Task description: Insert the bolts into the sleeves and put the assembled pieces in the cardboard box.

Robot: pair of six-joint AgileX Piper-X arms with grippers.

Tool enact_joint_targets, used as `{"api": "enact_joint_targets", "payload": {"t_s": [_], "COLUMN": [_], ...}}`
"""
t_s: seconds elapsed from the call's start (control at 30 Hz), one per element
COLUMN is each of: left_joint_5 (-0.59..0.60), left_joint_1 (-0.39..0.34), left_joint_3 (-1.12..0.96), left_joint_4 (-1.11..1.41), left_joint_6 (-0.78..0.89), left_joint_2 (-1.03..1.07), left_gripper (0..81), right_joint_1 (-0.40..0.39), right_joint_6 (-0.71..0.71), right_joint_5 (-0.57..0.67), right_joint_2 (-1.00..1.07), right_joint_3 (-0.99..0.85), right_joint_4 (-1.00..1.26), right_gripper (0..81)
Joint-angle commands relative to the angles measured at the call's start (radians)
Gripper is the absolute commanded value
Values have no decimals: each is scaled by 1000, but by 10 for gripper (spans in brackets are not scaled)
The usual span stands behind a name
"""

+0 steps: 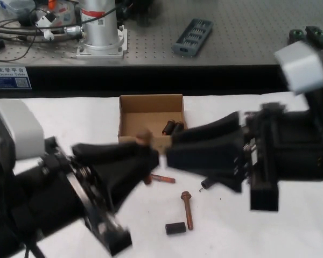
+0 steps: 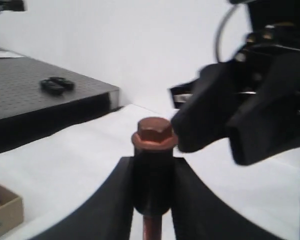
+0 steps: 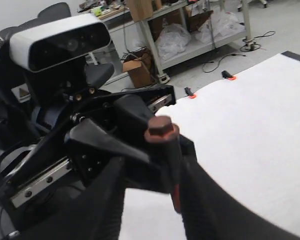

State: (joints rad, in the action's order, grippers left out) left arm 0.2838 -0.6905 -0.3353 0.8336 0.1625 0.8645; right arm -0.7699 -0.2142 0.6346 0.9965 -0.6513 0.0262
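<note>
My left gripper [image 2: 152, 192] is shut on a black sleeve [image 2: 152, 180] with a copper bolt [image 2: 154, 133] pushed through it, head up. In the high view this assembly [image 1: 144, 137] hangs just in front of the cardboard box [image 1: 151, 102]. My right gripper [image 1: 169, 153] comes in from the right, its tips close to the bolt head. In the right wrist view its open fingers [image 3: 107, 200] stand on either side of the sleeved bolt [image 3: 165, 145]. Assembled pieces [image 1: 173, 127] lie in the box's right corner.
On the white cloth in front of the grippers lie a loose bolt [image 1: 187, 210], a black sleeve [image 1: 175, 228], another bolt [image 1: 161, 178] and a second sleeve [image 1: 208, 184]. A dark perforated bench with a metal post [image 1: 99, 24] runs behind the box.
</note>
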Motion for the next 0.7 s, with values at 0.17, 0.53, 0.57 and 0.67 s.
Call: {"api": "enact_joint_targets", "payload": {"t_s": [0.17, 0.53, 0.57, 0.67], "left_joint_5": [-46, 46, 46, 57], "left_joint_1": [40, 111, 118, 141], "left_joint_3": [-166, -636, -687, -839], "left_joint_4": [-293, -703, -735, -842], "left_joint_6": [56, -29, -29, -29], "left_joint_2": [-2, 359, 409, 550], "left_gripper": [6, 6, 6, 6], "right_joint_1": [121, 203, 203, 203], "right_joint_6": [122, 232, 232, 232], "right_joint_5": [-180, -431, -447, -512], "right_joint_2": [-224, -537, -560, -618], "right_joint_3": [-2, -2, -2, -2], "right_joint_4": [-302, -807, -824, -871], "right_gripper": [5, 37, 37, 37]}}
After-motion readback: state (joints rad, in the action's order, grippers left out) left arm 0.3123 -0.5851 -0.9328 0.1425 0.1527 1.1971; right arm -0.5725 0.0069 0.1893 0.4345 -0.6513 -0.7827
